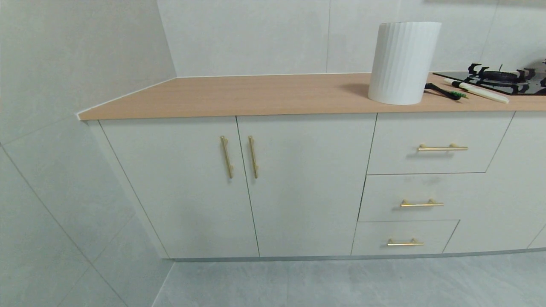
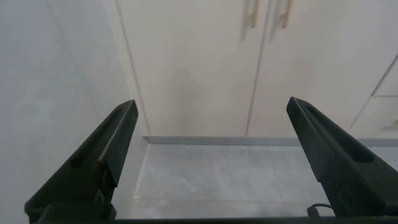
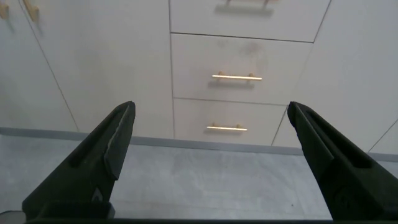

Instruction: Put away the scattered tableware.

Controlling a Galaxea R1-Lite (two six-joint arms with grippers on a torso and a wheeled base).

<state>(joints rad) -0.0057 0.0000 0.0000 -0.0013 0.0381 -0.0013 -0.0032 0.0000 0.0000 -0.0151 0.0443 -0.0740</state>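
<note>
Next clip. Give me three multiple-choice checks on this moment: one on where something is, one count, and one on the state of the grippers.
1. Where does the white ribbed container stand?
A. on the floor
B. on the wooden countertop
C. on a chair

2. How many gold drawer handles show in the head view?
A. one
B. three
C. seven

3. How are the left gripper and right gripper?
A. both open, empty
B. both shut
C. one holding a spoon

Answers:
1 B, its base rests on the wood.
2 B, one bar on each of three stacked fronts.
3 A, each wrist view shows fingers spread with nothing between.
</note>
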